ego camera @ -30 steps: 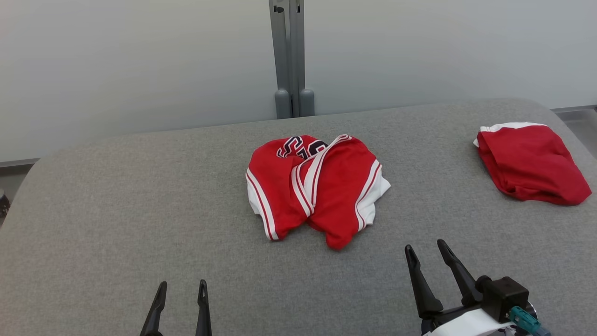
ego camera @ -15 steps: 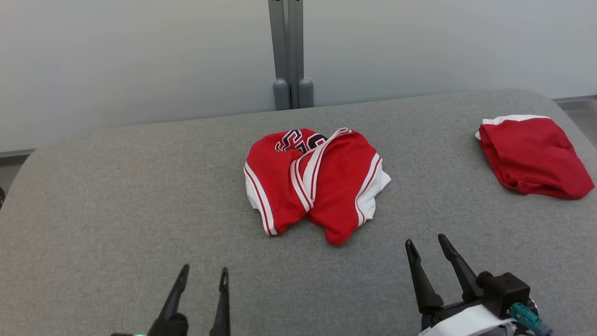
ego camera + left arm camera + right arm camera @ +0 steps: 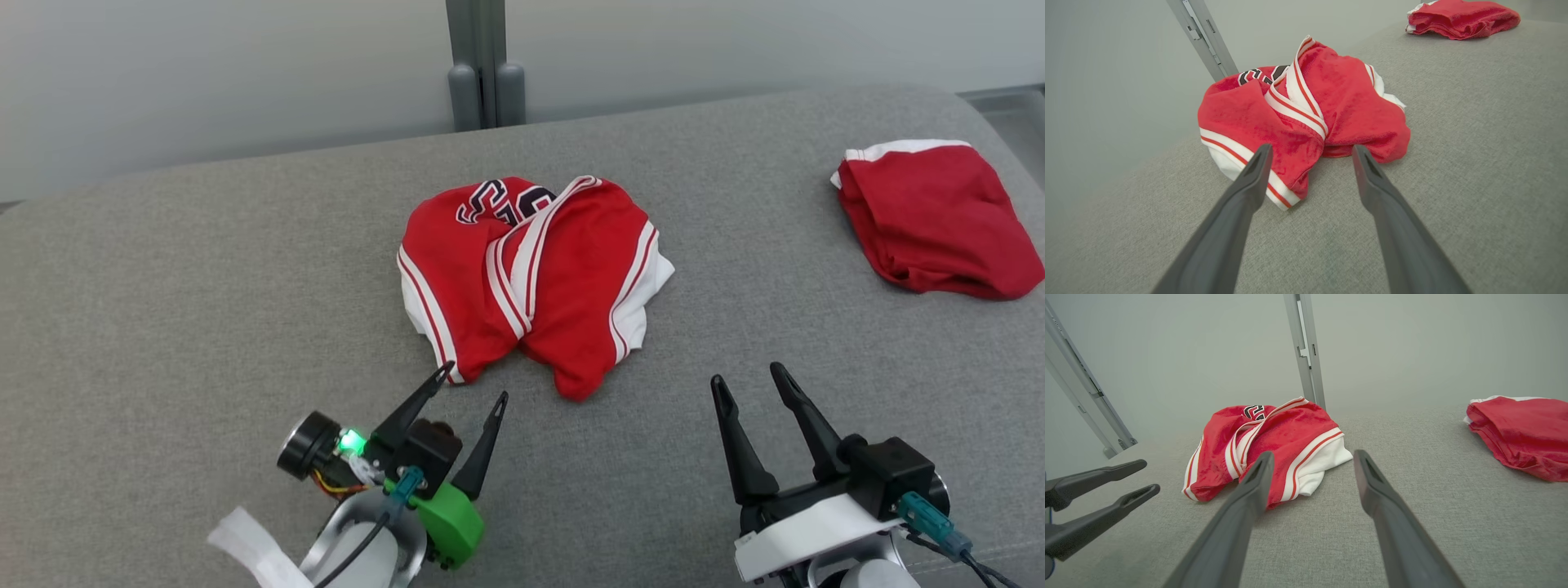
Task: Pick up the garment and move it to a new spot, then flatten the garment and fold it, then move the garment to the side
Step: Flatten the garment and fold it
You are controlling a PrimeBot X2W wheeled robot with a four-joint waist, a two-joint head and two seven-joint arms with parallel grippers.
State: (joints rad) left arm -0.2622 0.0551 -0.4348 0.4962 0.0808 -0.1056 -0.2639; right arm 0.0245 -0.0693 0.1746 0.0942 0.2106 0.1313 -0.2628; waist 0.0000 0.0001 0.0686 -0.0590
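Observation:
The garment (image 3: 531, 278) is a crumpled red jersey with white and red trim and dark lettering, lying in a heap in the middle of the grey table (image 3: 163, 286). My left gripper (image 3: 473, 382) is open, its tips just short of the heap's near left edge and angled toward it. The left wrist view has the garment (image 3: 1306, 110) straight ahead of the left gripper (image 3: 1311, 148), with nothing between the fingers. My right gripper (image 3: 746, 374) stands open and empty to the near right of the heap. The right wrist view shows the garment (image 3: 1274, 437) ahead of the right gripper (image 3: 1313, 453), and the left gripper (image 3: 1149, 475) at the left edge.
A second red garment (image 3: 931, 216) lies folded at the table's far right, also visible as the same folded red garment (image 3: 1461, 18) from the left wrist. A grey post (image 3: 482, 65) stands behind the table against a pale wall. Bare grey surface lies left of the heap.
The head camera has tilted down, shifting the whole picture up. My left gripper has come forward and to the right, close to the garment's near edge. The right gripper has hardly moved.

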